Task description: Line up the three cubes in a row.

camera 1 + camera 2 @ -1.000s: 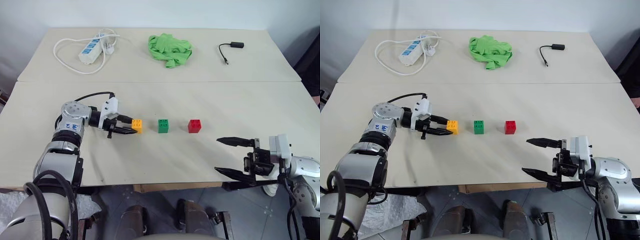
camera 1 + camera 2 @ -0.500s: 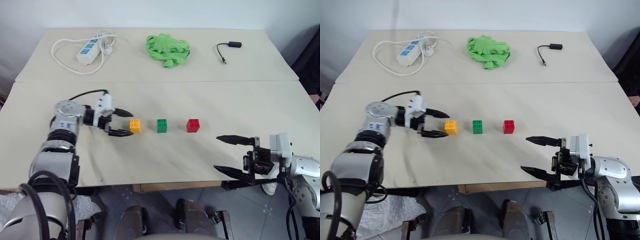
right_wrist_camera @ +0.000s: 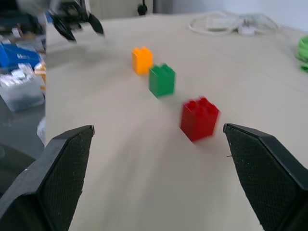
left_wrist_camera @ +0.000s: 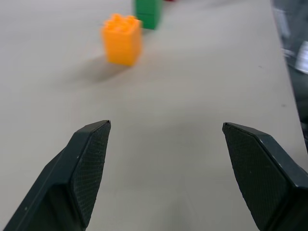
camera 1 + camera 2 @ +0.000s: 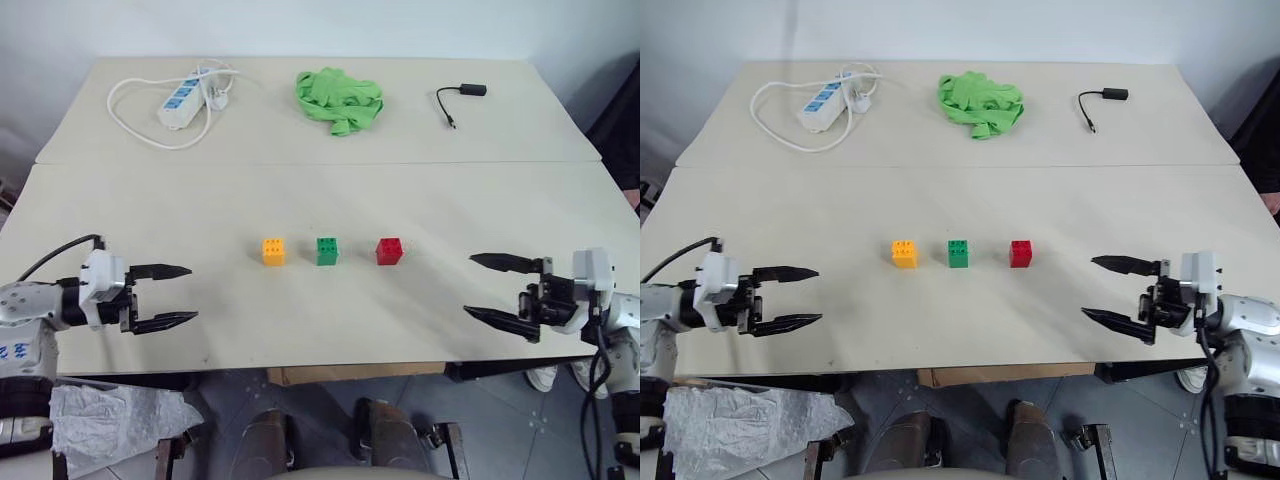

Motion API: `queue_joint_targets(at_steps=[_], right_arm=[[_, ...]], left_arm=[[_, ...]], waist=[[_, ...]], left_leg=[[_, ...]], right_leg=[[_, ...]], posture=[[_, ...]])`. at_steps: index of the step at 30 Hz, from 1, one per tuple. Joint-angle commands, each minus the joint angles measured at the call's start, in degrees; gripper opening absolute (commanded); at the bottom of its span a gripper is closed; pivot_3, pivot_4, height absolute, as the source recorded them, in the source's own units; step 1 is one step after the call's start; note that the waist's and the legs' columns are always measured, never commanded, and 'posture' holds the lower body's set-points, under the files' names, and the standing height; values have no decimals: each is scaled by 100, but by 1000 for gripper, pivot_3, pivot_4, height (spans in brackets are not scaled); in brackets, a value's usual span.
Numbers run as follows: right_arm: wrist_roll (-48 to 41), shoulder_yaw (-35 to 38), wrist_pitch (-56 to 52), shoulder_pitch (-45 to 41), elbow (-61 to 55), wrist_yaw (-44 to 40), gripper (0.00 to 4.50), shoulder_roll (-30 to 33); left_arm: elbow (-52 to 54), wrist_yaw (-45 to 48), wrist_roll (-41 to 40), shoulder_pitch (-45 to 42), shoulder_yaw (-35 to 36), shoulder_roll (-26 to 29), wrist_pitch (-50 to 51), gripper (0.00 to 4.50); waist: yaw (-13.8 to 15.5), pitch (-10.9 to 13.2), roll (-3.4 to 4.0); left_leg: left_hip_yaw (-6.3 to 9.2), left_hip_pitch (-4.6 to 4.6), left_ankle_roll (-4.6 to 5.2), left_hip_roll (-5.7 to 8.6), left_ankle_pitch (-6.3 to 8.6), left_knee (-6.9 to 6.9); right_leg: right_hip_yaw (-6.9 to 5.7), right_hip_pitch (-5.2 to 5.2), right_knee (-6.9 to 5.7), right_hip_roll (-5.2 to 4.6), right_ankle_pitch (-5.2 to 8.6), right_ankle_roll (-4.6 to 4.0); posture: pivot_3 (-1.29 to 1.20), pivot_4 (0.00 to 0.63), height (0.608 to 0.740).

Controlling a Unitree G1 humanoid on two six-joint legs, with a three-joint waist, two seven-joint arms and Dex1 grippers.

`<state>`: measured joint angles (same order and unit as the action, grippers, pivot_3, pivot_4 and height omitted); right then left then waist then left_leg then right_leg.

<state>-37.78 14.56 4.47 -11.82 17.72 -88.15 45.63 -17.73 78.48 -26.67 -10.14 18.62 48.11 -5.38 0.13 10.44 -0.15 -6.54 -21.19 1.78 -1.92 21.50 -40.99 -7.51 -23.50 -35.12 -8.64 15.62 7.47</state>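
Standing mid-table, the orange-yellow brick (image 5: 273, 251), green brick (image 5: 326, 251) and red brick (image 5: 389, 250) are aligned parallel to the near edge. Left gripper (image 5: 177, 295) and right gripper (image 5: 484, 287) are spread, empty. Left wrist view: fingers (image 4: 89, 163) parted. Right wrist view: fingers (image 3: 65, 168) parted.

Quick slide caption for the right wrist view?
Open right pincer faces red, green and orange cubes in a row.

You have three cubes in view: one orange-yellow cube (image 5: 273, 251), one green cube (image 5: 327, 251), one red cube (image 5: 389, 250); plus one green cloth (image 5: 339, 98), one power strip (image 5: 184, 99), one black cable (image 5: 459, 98).
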Motion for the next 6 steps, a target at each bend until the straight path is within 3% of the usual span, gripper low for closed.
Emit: queue_joint_targets(at_steps=[1, 6], right_arm=[[-287, -32, 32, -110, 38, -435, 4500, 129], [-414, -51, -211, -275, -66, -435, 4500, 14]], left_arm=[[680, -433, -302, 185, 315, -59, 329, 3962], [1089, -639, -314, 645, 443, -279, 244, 3962]], waist=[[-19, -1, 2], [-54, -3, 17]], left_leg=[[0, 1, 0, 0, 0, 0], [-19, 5, -3, 0, 3, 8]], right_leg=[[1, 0, -1, 0, 0, 0], [5, -5, 3, 3, 0, 1]], posture=[[0, 150, 740], [0, 150, 740]])
